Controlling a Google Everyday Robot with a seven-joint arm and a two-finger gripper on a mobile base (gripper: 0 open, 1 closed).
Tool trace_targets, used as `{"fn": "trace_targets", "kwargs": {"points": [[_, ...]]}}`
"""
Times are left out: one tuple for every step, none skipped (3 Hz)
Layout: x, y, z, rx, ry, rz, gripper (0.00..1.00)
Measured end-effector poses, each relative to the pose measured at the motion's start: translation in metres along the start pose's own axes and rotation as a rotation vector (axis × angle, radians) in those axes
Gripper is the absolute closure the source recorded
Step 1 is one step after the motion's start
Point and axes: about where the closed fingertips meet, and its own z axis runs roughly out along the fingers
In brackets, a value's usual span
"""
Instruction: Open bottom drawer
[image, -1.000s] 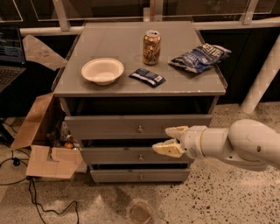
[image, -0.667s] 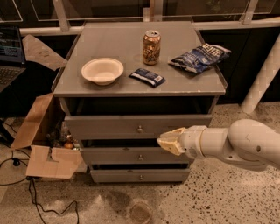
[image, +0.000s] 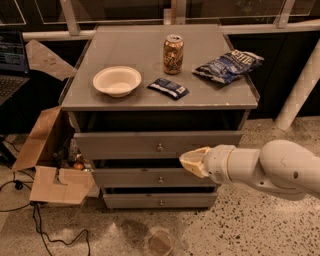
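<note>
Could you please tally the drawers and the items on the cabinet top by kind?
Drawers: 3 (top drawer, middle drawer, bottom drawer)
Bowl: 1
Soda can: 1
Snack bags: 2 (chip bag, small packet)
Total: 7
The gripper is by the middle drawer's top edge, right of its knob.

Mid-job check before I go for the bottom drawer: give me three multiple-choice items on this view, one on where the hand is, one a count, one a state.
1. Where is the hand?
A. Resting on the tabletop.
B. In front of the cabinet, level with the gap between the top drawer and the middle drawer.
C. Out of view.

2. How many drawer knobs show?
A. Two.
B. Four.
C. Three.

3. How is the can?
A. Upright.
B. On its side.
C. Crushed flat.

Answers:
1. B, it sits right of the knobs, above the bottom drawer.
2. C, one per drawer front.
3. A, its top faces up.
</note>
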Motion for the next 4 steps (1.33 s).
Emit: {"fn": "trace_targets", "kwargs": {"points": [[0.018, 0.010, 0.017, 0.025, 0.027, 0.001, 1.00], [0.065, 0.009, 0.050, 0.072, 0.085, 0.045, 1.00], [0.112, 0.007, 0.082, 0.082, 0.118, 0.108, 1.00], [0.158, 0.007, 0.113, 0.075, 0.162, 0.173, 1.00]]}}
